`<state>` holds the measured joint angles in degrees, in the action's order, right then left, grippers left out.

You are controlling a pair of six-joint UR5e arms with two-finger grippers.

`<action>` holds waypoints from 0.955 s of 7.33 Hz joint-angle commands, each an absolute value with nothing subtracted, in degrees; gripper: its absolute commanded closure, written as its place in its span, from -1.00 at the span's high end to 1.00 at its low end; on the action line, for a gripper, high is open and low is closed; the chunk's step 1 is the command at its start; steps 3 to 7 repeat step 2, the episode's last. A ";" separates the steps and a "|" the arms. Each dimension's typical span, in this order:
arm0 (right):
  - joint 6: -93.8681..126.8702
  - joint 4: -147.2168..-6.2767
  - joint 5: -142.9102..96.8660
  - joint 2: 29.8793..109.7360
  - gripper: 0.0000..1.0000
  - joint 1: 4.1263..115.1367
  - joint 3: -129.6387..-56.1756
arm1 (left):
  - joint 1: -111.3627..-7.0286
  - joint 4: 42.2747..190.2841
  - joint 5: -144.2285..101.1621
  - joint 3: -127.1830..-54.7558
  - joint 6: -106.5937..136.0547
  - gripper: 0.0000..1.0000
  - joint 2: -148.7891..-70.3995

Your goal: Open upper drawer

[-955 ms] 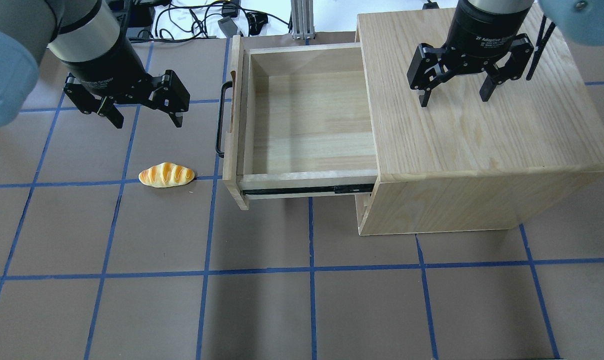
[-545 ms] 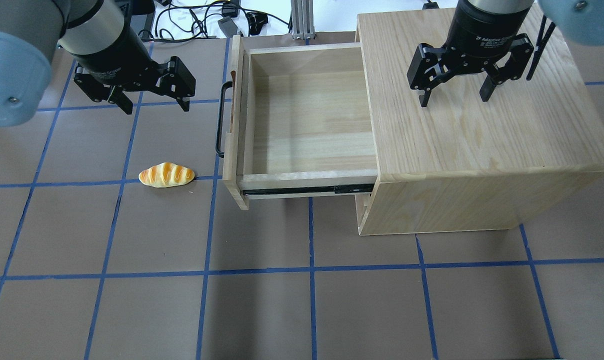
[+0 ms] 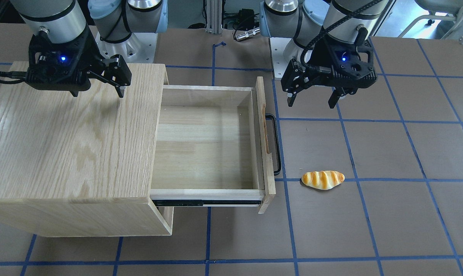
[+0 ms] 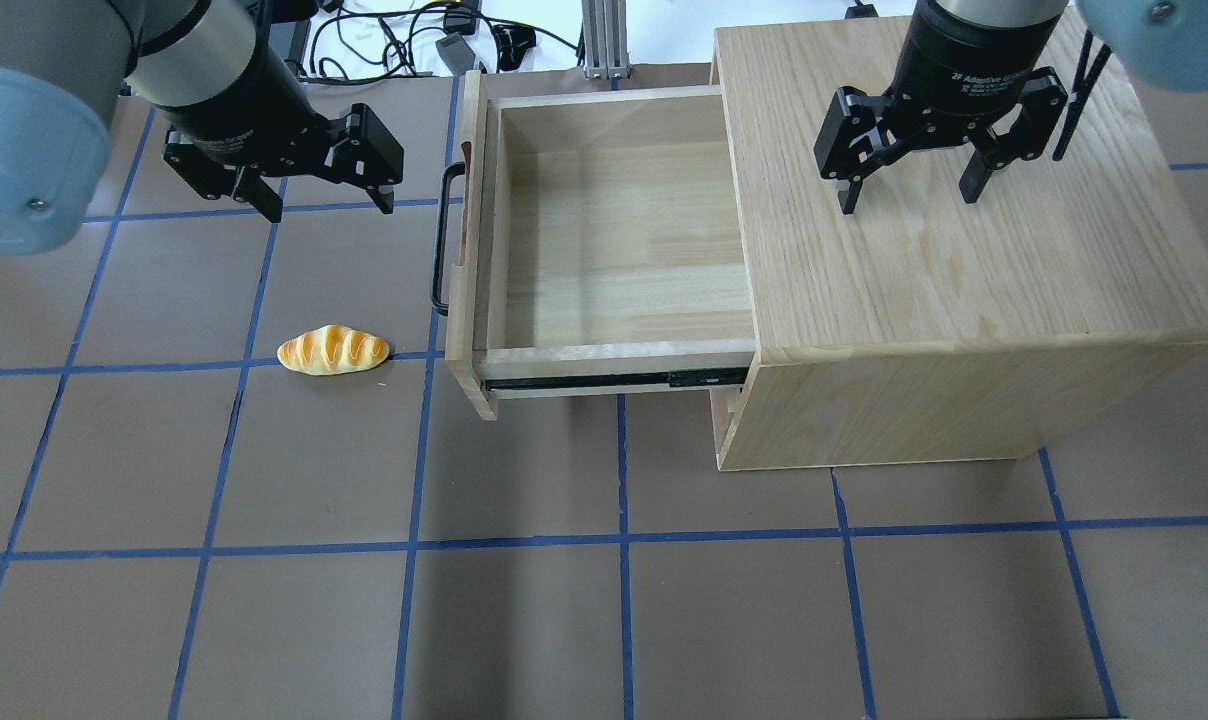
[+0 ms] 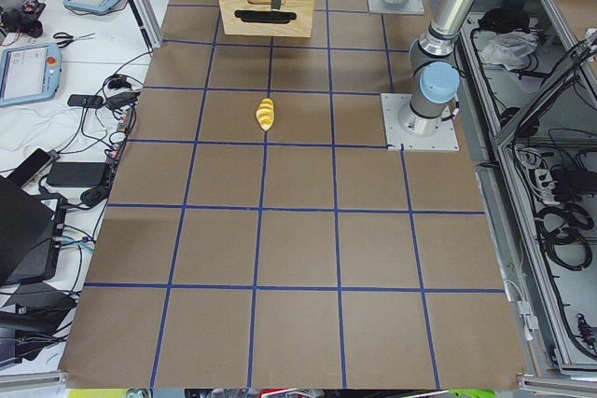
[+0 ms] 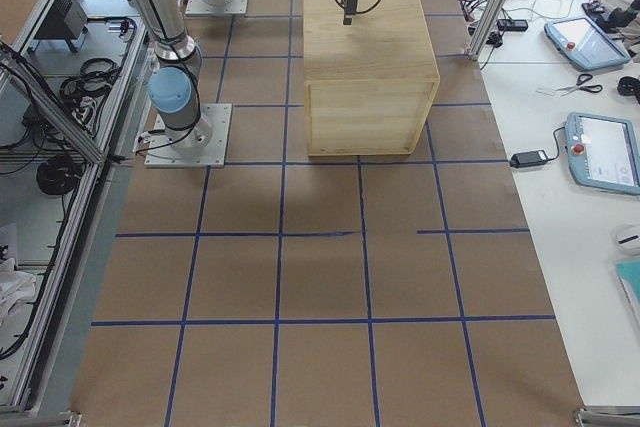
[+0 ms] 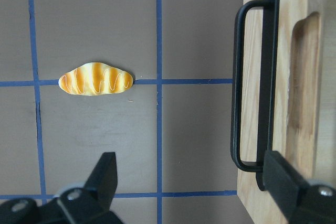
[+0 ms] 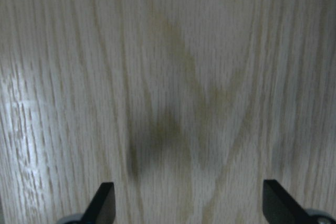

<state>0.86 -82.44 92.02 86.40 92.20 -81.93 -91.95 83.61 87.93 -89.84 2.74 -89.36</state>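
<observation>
The upper drawer (image 4: 614, 250) (image 3: 204, 147) stands pulled far out of the oak cabinet (image 4: 964, 260) (image 3: 63, 134), its pale plank interior empty. Its black bar handle (image 4: 441, 240) (image 3: 274, 143) (image 7: 252, 93) faces the robot's left. My left gripper (image 4: 329, 208) (image 3: 311, 103) (image 7: 194, 182) is open and empty, hovering above the table just left of the handle without touching it. My right gripper (image 4: 908, 200) (image 3: 99, 94) (image 8: 186, 203) is open and empty, hovering just above the cabinet's top.
A toy bread roll (image 4: 333, 350) (image 3: 322, 179) (image 7: 95, 80) lies on the brown mat left of the drawer front. Cables and a metal post (image 4: 599, 40) sit at the table's far edge. A lower drawer's corner (image 4: 729, 420) shows under the cabinet.
My left gripper has moved right and toward the far edge, closer to the drawer handle, staying open. The drawer, bread roll and right arm have not moved.
</observation>
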 commanded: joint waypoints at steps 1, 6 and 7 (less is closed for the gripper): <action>0.88 -82.44 92.02 86.40 1.00 92.20 -81.91 | -91.93 83.94 87.80 -89.91 2.55 1.00 -89.21; 0.79 -82.44 92.02 86.40 1.00 92.20 -81.91 | -91.93 83.94 87.80 -89.91 2.55 1.00 -89.21; 0.79 -82.44 92.02 86.40 1.00 92.20 -81.91 | -91.93 83.94 87.80 -89.91 2.55 1.00 -89.21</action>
